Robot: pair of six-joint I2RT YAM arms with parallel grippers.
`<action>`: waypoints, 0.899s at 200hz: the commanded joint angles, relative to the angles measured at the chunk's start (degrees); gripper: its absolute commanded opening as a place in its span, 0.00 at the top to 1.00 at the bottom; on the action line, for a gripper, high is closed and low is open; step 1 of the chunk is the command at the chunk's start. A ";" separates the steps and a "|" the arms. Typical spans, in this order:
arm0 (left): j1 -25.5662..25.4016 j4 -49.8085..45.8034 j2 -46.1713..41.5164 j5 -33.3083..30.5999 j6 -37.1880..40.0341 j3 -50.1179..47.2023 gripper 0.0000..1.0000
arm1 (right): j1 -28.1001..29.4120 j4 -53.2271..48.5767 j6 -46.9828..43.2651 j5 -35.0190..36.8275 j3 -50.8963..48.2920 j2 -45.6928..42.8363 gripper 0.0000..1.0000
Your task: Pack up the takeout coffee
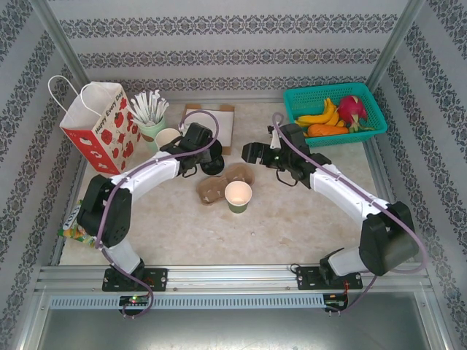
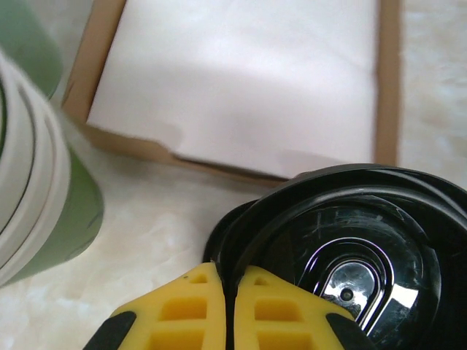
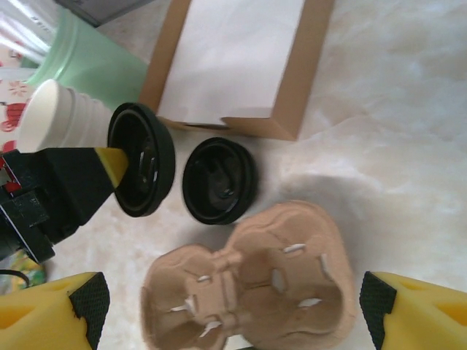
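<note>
Angled left gripper low, clamped on rim of tilted black lid, right gripper wide apart near carrier, green cup upright, lidless.

Table, pale top. Red bag upper left; teal basket upper right; cardboard carrier, open cup and black lid centre.

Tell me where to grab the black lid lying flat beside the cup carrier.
The lid lies flat and low on the table, so come from above and pinch its rim, one finger inside, one outside. Its shallow side wall probably gives too little to clamp.
</note>
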 commanded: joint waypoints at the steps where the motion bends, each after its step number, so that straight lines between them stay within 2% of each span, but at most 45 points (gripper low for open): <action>1: -0.25 8.82 -2.99 3.72 9.72 -2.71 1.00 | 0.53 2.69 2.12 -5.66 3.02 1.29 0.11; 35: -1.90 19.15 -6.37 5.42 23.92 -6.52 1.00 | 0.43 0.84 -2.55 -11.39 6.60 3.28 0.20; 77: -1.91 23.59 -6.94 10.11 31.90 -5.28 1.00 | 0.12 -2.03 -5.47 -16.78 12.55 7.74 0.33; 99: -1.89 23.94 -6.91 13.28 34.23 -3.90 1.00 | -0.83 -4.42 -5.40 -17.43 15.64 10.00 0.39; 139: -1.90 25.30 -7.04 17.10 35.68 -3.29 1.00 | -1.65 -11.39 -8.67 -17.52 20.36 13.32 0.43; 180: -1.84 25.63 -7.28 19.44 36.38 -2.81 1.00 | -2.95 -12.46 -8.75 -17.32 21.85 14.49 0.47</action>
